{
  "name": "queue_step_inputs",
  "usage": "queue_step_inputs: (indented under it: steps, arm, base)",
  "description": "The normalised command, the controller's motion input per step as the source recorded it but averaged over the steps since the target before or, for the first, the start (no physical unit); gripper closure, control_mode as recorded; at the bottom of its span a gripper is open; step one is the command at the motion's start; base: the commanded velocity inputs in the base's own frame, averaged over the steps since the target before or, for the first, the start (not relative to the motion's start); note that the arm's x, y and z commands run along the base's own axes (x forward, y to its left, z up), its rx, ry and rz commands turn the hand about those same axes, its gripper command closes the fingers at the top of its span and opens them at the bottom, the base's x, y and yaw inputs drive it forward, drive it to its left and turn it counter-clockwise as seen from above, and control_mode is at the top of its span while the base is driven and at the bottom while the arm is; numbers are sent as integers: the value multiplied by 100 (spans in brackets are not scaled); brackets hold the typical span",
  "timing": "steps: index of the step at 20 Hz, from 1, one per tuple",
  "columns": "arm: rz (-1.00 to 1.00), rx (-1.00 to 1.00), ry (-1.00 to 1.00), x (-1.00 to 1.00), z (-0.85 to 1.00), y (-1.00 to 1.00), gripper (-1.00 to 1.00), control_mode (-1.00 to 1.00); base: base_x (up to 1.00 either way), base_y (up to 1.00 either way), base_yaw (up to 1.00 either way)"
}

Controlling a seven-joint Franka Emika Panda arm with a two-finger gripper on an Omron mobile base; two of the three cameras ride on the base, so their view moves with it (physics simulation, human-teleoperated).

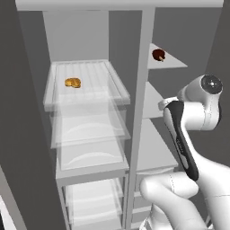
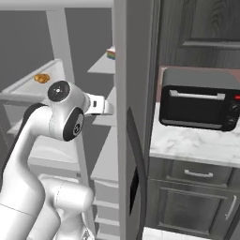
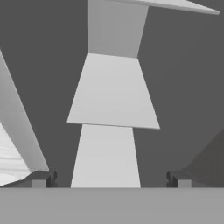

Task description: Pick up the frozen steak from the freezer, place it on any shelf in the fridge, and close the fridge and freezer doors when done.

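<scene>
The frozen steak (image 1: 158, 55), a dark reddish-brown lump, lies on an upper grey shelf (image 1: 174, 63) of the open freezer. My gripper (image 3: 110, 180) is open, its fingertips (image 3: 41, 179) wide apart, nothing between them. It faces the freezer's lower grey shelves (image 3: 113, 92), well below the steak. In the right base view my white hand (image 2: 101, 106) reaches toward the freezer at mid height. The fridge's top translucent ribbed shelf (image 1: 92, 74) carries a golden-orange lump (image 1: 72, 82).
The freezer door (image 2: 123, 140) stands open edge-on just right of my hand, its dark handle (image 2: 136, 154) facing out. A black toaster oven (image 2: 197, 105) sits on the marble counter (image 2: 187, 145). A multicoloured item (image 2: 111, 54) rests on a high freezer shelf. Clear fridge shelves (image 1: 90, 130) stack below.
</scene>
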Motion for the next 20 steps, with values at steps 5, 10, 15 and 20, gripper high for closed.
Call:
queue_step_inputs:
  steps: [5,10,15,20]
  arm:
    - [0,0,0,0,0,0,-100,100]
    - [0,0,0,0,0,0,-100,100]
    - [0,0,0,0,0,0,-100,100]
    - [0,0,-2,0,24,0,-100,-100]
  base:
    - [32,-11,0]
    - [-2,-47,0]
    - [0,-23,0]
    - [0,0,0]
